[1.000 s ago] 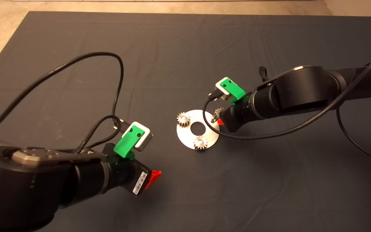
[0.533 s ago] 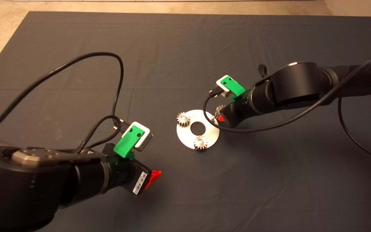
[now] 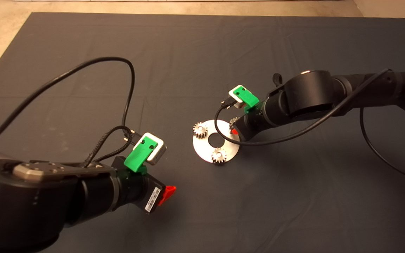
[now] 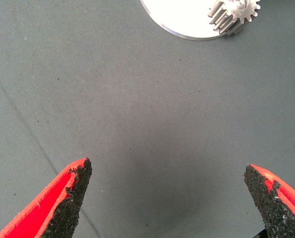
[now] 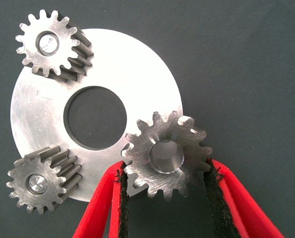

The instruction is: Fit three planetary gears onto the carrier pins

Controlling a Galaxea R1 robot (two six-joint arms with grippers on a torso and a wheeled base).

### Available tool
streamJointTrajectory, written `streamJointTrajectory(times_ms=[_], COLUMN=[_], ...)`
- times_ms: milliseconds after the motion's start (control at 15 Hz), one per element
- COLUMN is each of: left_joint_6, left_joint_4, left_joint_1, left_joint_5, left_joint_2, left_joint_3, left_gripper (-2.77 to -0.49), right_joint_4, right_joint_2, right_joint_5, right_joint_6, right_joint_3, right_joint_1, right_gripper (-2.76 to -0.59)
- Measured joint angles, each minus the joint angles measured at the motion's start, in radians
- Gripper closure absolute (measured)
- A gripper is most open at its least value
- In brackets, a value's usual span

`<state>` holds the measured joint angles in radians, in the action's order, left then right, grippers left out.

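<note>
Nearly done: right gripper [image 5: 165,171] clamped on the third gear [image 5: 166,154], hovering beside the last pin.

Gear count is three: two planetary gears [image 5: 52,44] [image 5: 40,184] sit on their pins on the disc [image 5: 137,74], the third is pinched between the red fingers [image 5: 105,198] at the disc's edge nearest the right arm. Its bore faces the wrist camera, something silvery showing through, cannot tell whether pin top or the disc's plate; it's not seated yet. The move is whatever sideways shift it takes to line the bore up, then straight down along the pin axis. Left gripper [image 4: 167,198] is parked well apart over the mat [image 3: 202,52], fingers spread wide, empty. Three pins presumed; one seen bare.
</note>
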<state>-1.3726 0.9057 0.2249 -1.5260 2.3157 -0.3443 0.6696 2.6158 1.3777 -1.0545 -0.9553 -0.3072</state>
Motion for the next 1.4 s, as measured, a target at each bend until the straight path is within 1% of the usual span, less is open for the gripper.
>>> streamJointTrajectory(times_ms=[200,467,533,667,733,867,1000,1133,1267,1400], left_joint_6=[0.000,0.000,0.000,0.000,0.000,0.000,0.000,0.000,0.001,0.001], left_joint_4=[0.000,0.000,0.000,0.000,0.000,0.000,0.000,0.000,0.000,0.000], left_joint_1=[0.000,0.000,0.000,0.000,0.000,0.000,0.000,0.000,0.000,0.000], left_joint_5=[0.000,0.000,0.000,-0.001,0.000,-0.001,0.000,0.000,0.000,0.000], left_joint_2=[-0.001,0.000,0.000,0.000,0.000,-0.001,-0.001,-0.003,-0.003,-0.003], left_joint_3=[0.000,0.000,0.000,0.000,0.000,0.000,0.000,0.000,0.000,0.000], left_gripper=[-2.22,-2.22,-2.22,-2.22,-2.22,-2.22,-2.22,-2.22,-2.22,-2.22], right_joint_4=[0.000,0.000,0.000,0.000,0.000,0.000,0.000,0.000,0.000,0.000], right_joint_2=[0.003,0.004,0.006,0.013,0.015,0.019,0.019,0.025,0.024,0.024], right_joint_5=[0.001,0.001,0.001,0.005,0.002,0.002,-0.002,-0.002,-0.010,-0.012], right_joint_6=[0.000,0.000,0.000,0.000,0.000,0.000,0.003,0.012,0.018,0.025], right_joint_3=[-0.019,-0.020,-0.020,-0.020,-0.021,-0.022,-0.028,-0.036,-0.043,-0.045], right_joint_1=[0.000,0.002,0.009,0.023,0.022,0.022,0.022,0.021,0.021,0.021], right_gripper=[-0.89,-0.88,-0.88,-0.88,-0.88,-0.88,-0.88,-0.88,-0.88,-0.88])
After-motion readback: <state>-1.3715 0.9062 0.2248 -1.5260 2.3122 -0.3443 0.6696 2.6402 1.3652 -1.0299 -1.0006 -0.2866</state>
